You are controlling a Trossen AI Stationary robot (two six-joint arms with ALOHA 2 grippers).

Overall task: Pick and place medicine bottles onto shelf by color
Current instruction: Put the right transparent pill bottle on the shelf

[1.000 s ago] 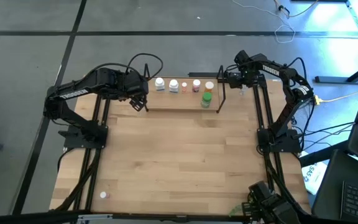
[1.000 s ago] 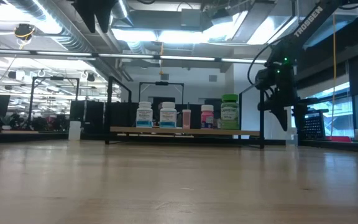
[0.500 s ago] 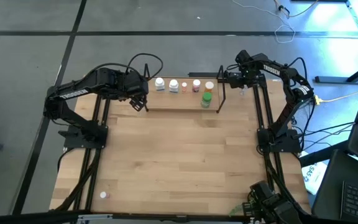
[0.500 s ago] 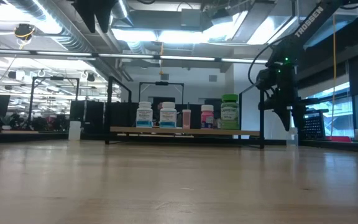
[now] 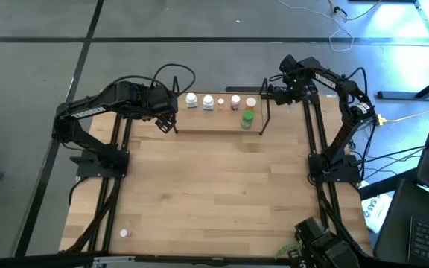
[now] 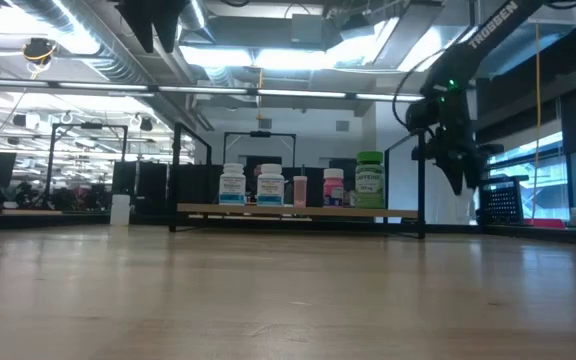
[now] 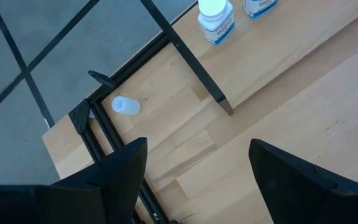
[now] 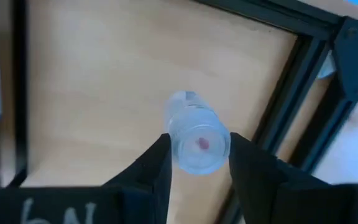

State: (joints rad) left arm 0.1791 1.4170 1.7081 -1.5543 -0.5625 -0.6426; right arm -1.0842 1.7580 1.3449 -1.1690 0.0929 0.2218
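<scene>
Item 1. Small white bottle (image 5: 124, 233), lying alone near the bench's (image 5: 214, 193) front-left corner, well apart from everything else; judged unsorted stock awaiting pickup.

Item 2. Left pincer (image 5: 167, 121), hovering at the shelf's (image 5: 214, 128) left end near the bench's back edge, fingers spread wide and empty. Its wrist view shows another white bottle (image 7: 125, 106) standing upright by the bench's back-left corner, just outside the shelf upright; the pincer's station above it suits a descent on that bottle.

Item 3. Shelf, set along the middle of the bench's back edge. On its board, in a row: two white bottles (image 6: 232, 185) (image 6: 270, 184), a slim pink bottle (image 6: 300, 189), a pink-and-white bottle (image 6: 333, 187) and a green bottle (image 6: 369, 180). Whites sit together at the left end and colours toward the right, consistent with grouping by colour.

Item 4. Right pincer (image 5: 268, 91), raised just beyond the shelf's right end by the bench's back-right corner. Its fingers are closed on a pale clear bottle (image 8: 196, 140), gripped at its sides so it hangs clear of the bench, ready for carrying over to the shelf.
</scene>
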